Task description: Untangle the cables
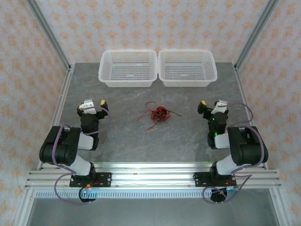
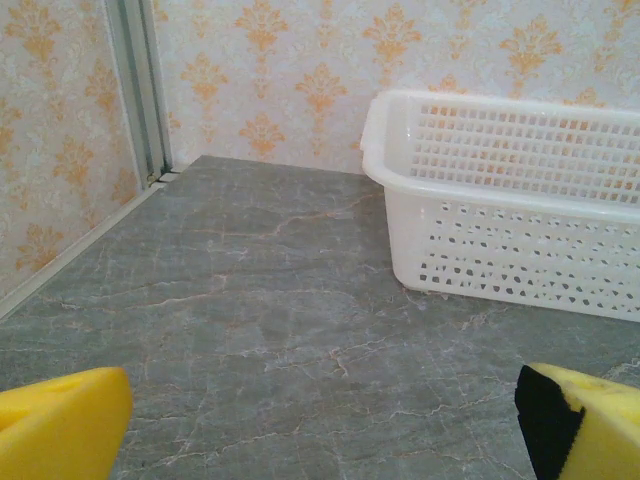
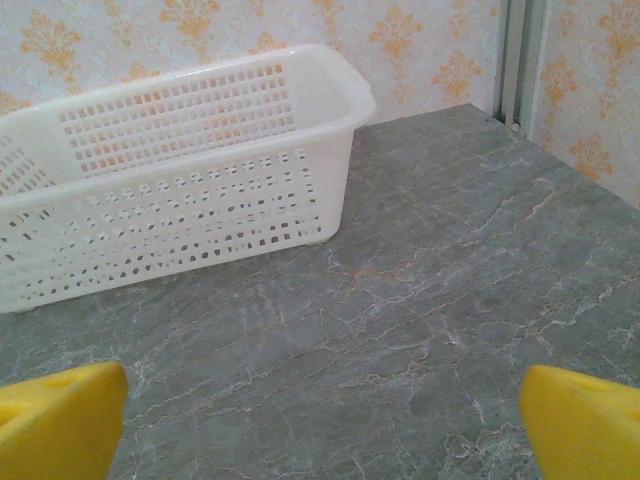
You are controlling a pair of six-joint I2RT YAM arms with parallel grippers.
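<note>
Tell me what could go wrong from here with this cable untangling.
The cables lie in one tight red-and-black clump; a pinch may catch several strands and tighten the knot.
The left gripper and right gripper, both open, must converge on that small clump and might collide.
The thin black strand trails on the dark table, easy to miss.
</note>
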